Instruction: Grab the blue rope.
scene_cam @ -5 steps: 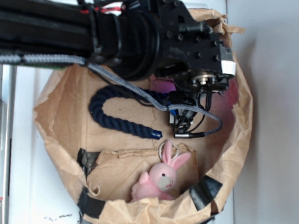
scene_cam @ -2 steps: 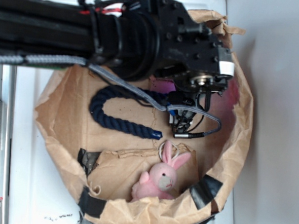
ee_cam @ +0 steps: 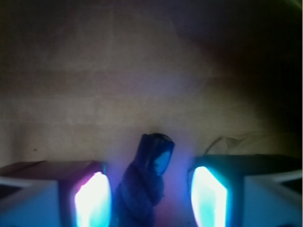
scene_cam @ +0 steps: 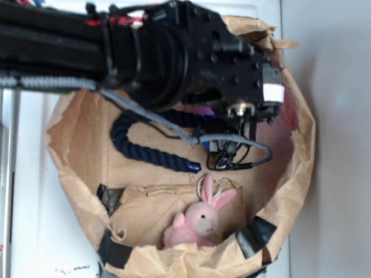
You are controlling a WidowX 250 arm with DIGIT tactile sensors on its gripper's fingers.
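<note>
The blue rope (ee_cam: 144, 182) end points straight away between the wide-apart fingers (ee_cam: 92, 201) of the tool (ee_cam: 149, 198).

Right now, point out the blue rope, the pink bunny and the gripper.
blue rope (scene_cam: 124, 139), exterior view, on its bend.
pink bunny (scene_cam: 200, 222), exterior view, on its face.
gripper (ee_cam: 150, 196), wrist view, midway between fingertips.

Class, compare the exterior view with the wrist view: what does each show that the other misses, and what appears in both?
Only the exterior view shows the pink bunny toy, the brown paper bag with its black tape patches, the robot arm and its grey cable, and the blue rope's whole U-shaped curve.

Only the wrist view shows the hand open, its two glowing fingers either side of a rope end without touching it.

Both show the blue rope and the brown paper under it.
</note>
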